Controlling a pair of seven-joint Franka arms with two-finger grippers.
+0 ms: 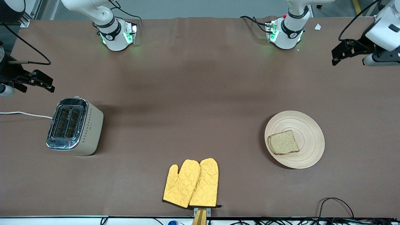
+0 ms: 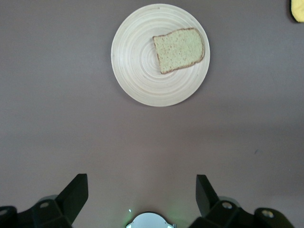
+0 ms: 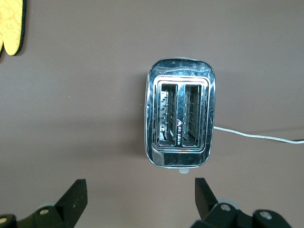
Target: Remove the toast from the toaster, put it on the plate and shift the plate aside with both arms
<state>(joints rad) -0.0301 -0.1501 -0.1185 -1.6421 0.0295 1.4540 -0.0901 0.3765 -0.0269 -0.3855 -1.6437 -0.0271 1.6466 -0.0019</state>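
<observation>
The toast (image 1: 283, 142) lies on the round light-wood plate (image 1: 307, 125) toward the left arm's end of the table. Both show in the left wrist view, the toast (image 2: 179, 49) on the plate (image 2: 137, 61). My left gripper (image 1: 339, 56) is open and empty, high over the table edge at the left arm's end; its fingers (image 2: 76, 194) frame bare cloth. My right gripper (image 1: 47, 83) is open and empty, up over the table beside the toaster (image 1: 75, 126). The toaster's two slots (image 3: 179, 114) are empty.
A pair of yellow oven mitts (image 1: 191, 183) lies at the table's near edge, midway between the toaster and the plate. The toaster's white cord (image 1: 25, 114) runs off the table at the right arm's end. Black cables (image 1: 334, 203) lie near the front edge.
</observation>
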